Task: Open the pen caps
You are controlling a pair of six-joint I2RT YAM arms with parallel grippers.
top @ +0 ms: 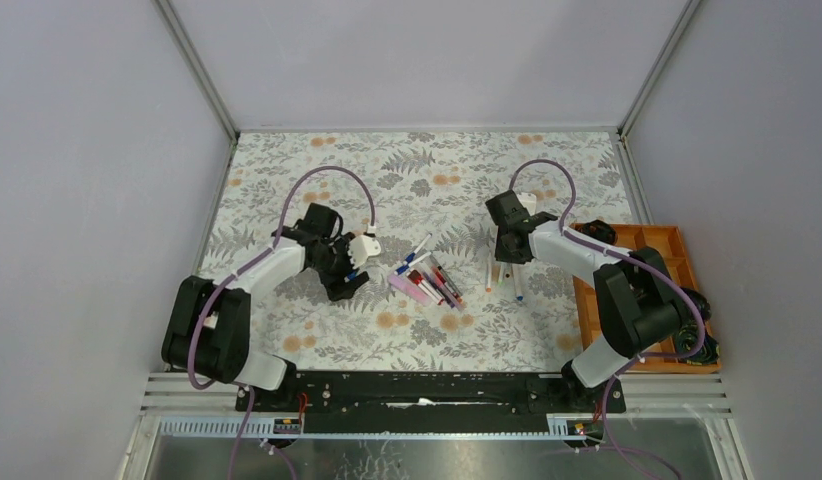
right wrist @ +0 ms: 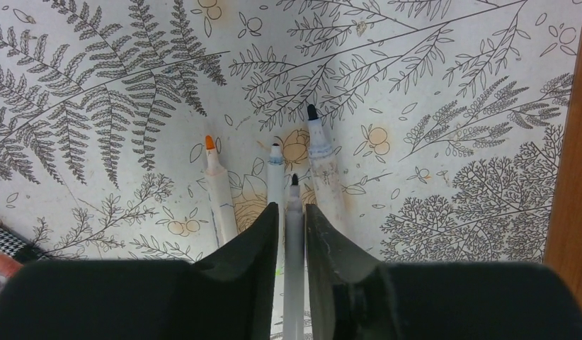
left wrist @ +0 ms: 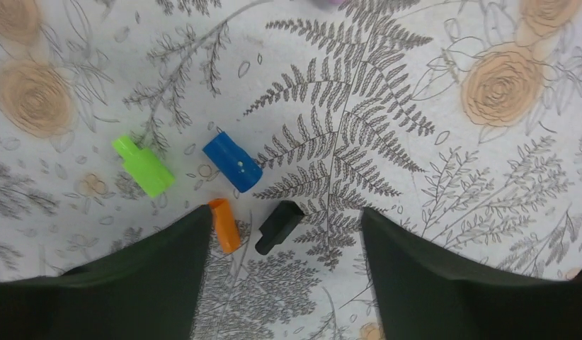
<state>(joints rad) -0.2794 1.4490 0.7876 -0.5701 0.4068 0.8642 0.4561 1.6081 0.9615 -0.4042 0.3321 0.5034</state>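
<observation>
My left gripper (left wrist: 285,212) is open and hangs low over the table. Between its fingers lie a black pen cap (left wrist: 279,227) and an orange cap (left wrist: 224,225), the orange one right by the left finger. A blue cap (left wrist: 233,161) and a green cap (left wrist: 143,166) lie just beyond. My right gripper (right wrist: 292,208) is slightly open around a thin white pen (right wrist: 294,190) with a bare black tip pointing forward. Three uncapped pens lie under it: an orange-tipped one (right wrist: 219,191), a middle one (right wrist: 275,177) and a black-tipped one (right wrist: 322,170).
A pile of several pens (top: 427,280) lies mid-table between my left gripper (top: 345,278) and my right gripper (top: 509,250). An orange compartment tray (top: 647,290) stands at the right edge, and its rim shows in the right wrist view (right wrist: 575,142).
</observation>
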